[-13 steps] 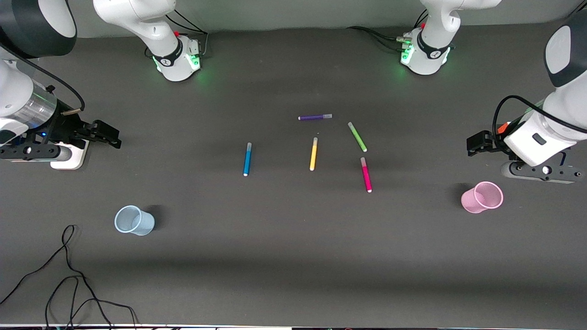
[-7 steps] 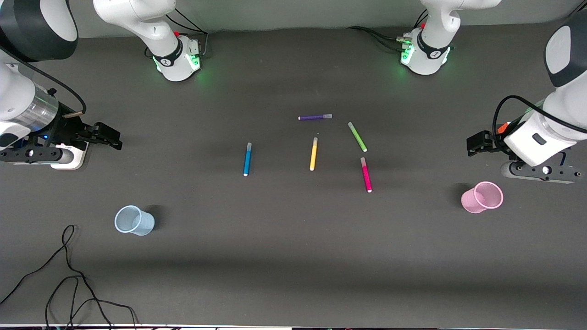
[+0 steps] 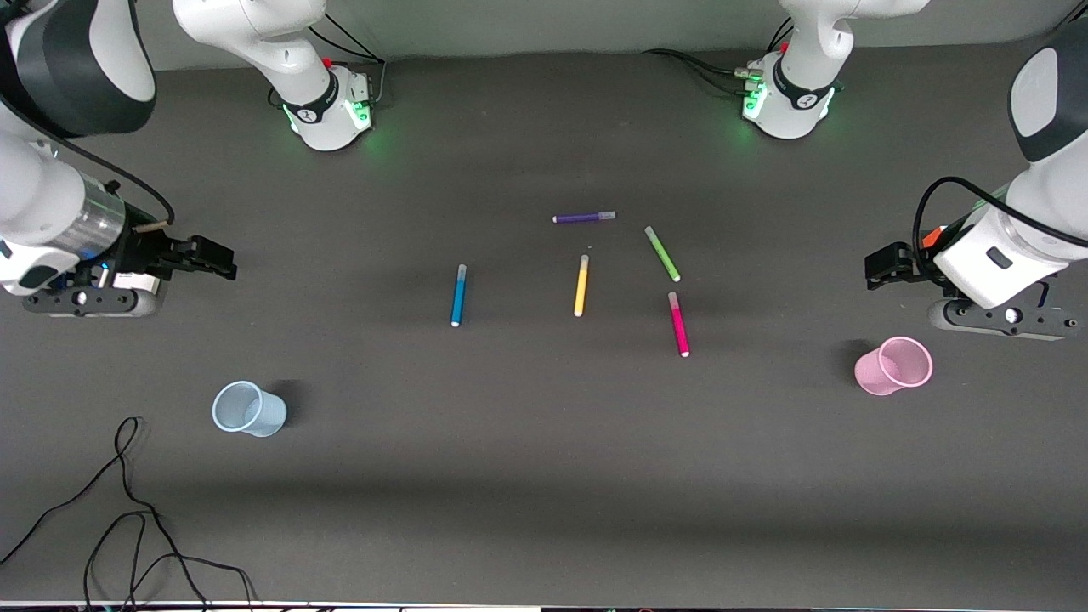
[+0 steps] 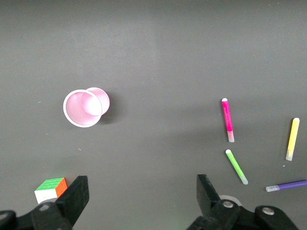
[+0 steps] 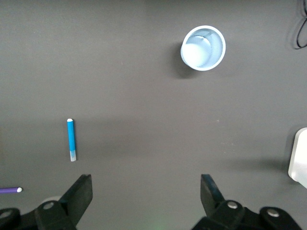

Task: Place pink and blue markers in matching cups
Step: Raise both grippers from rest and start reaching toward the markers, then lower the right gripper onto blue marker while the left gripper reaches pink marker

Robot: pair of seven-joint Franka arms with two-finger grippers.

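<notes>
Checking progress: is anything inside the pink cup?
Nothing: the pink cup stands upright, and the left wrist view shows its bare bottom. The pink marker lies on the table.

High front overview; two downward wrist views

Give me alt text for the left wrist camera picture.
The open left gripper hangs over a dark table, holding nothing. An upright pink cup stands apart from the pink marker, which lies beside green, yellow and purple pens.
</notes>
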